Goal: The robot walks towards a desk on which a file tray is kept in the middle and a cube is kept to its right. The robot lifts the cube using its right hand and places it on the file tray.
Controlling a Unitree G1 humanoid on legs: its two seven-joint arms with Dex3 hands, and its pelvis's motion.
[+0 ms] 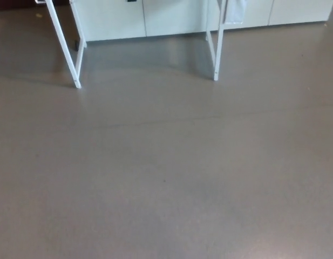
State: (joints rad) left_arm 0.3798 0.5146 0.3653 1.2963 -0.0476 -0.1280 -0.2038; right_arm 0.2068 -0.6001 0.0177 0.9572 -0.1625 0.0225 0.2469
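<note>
Across the lower and middle frame, you are looking at bare grey-brown floor (166,183), and it is filling most of the head view. A pale sheen is showing on it at the upper centre, between the two white supports.

Upper left: a white desk leg frame (65,48) is slanting down and to the right, its foot resting on the floor. A second white bar is meeting it from behind, just above the foot. A small dark object (77,44) is sitting close behind that joint; it is too small for you to identify.

Upper centre-right: a second white leg frame (216,51) is standing nearly upright, two bars converging to one foot on the floor. Something pale (235,11) is hanging beside its top, cut off by the frame edge.

Top edge: white cabinet fronts (171,16) are running along the back, with vertical seams dividing them. A dark strip (15,4) is showing in the upper left corner.

Only the legs are coming into frame; the desk's top is lying above the picture's edge, so you are not seeing the cube or the file tray, and their positions cannot be told.

Neither the left hand nor the right hand is appearing anywhere in frame, so you cannot tell whether the fingers are apart or together.
</note>
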